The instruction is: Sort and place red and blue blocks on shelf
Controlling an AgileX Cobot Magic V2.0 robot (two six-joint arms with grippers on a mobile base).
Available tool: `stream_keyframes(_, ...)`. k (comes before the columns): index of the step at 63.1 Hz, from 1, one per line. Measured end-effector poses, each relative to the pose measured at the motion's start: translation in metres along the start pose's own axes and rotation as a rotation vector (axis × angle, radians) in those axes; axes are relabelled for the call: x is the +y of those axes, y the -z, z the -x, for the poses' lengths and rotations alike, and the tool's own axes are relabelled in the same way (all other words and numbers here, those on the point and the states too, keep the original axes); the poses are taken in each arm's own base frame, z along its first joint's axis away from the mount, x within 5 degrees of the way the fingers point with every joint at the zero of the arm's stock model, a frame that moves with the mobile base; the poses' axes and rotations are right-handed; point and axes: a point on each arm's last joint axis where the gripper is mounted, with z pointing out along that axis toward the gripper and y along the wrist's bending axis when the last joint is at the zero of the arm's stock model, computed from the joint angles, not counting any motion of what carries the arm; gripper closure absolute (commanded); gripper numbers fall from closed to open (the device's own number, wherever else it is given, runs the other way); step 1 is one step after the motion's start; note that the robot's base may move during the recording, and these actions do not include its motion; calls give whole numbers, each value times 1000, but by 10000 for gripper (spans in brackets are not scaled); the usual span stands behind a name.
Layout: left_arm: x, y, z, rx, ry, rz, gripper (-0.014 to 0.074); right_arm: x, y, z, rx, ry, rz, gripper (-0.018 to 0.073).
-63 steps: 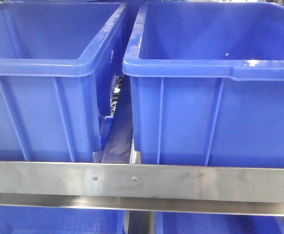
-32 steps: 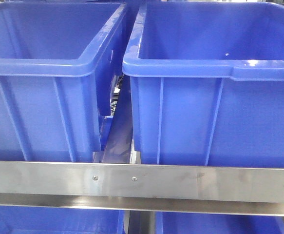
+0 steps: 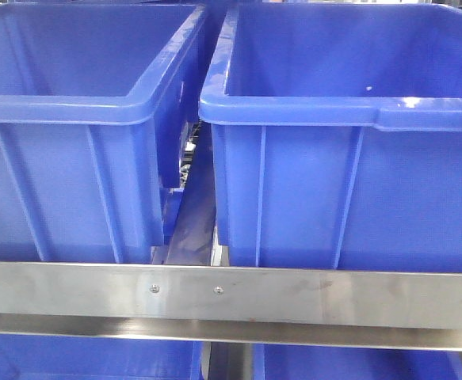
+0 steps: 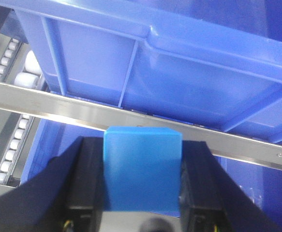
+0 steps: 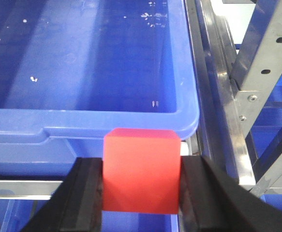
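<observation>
Left tool (image 4: 141, 180) clamped on the sky-blue matte cube (image 4: 142, 169) just below the grey steel shelf rail (image 4: 131, 116), big dark-blue plastic bin (image 4: 179, 72) above it, right tool (image 5: 141, 186) gripping the red matte cube (image 5: 141, 170) at another dark-blue bin's front rim (image 5: 107, 121), steel shelf upright (image 5: 261, 63) beside.

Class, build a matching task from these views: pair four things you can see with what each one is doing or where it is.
Things:
1. red block
2. blue block
3. shelf rail
4. white rollers

States:
A. clamped in the left gripper
B. in a row at the shelf's side
C. clamped in the right gripper
D. runs in front of two blue bins

Pairs: 1-C, 2-A, 3-D, 4-B
</observation>
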Motion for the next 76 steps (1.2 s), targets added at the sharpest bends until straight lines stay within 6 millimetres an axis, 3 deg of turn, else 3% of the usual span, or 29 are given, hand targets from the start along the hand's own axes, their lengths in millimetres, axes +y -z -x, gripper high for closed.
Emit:
stream_keyframes(50, -2, 0, 5, -50, 0, -18, 472, 0, 0, 0, -2, 0, 0, 499)
stream_keyframes(76, -10, 17, 34, -200, -9, -63, 472, 1, 5, 12, -67, -1, 7, 499)
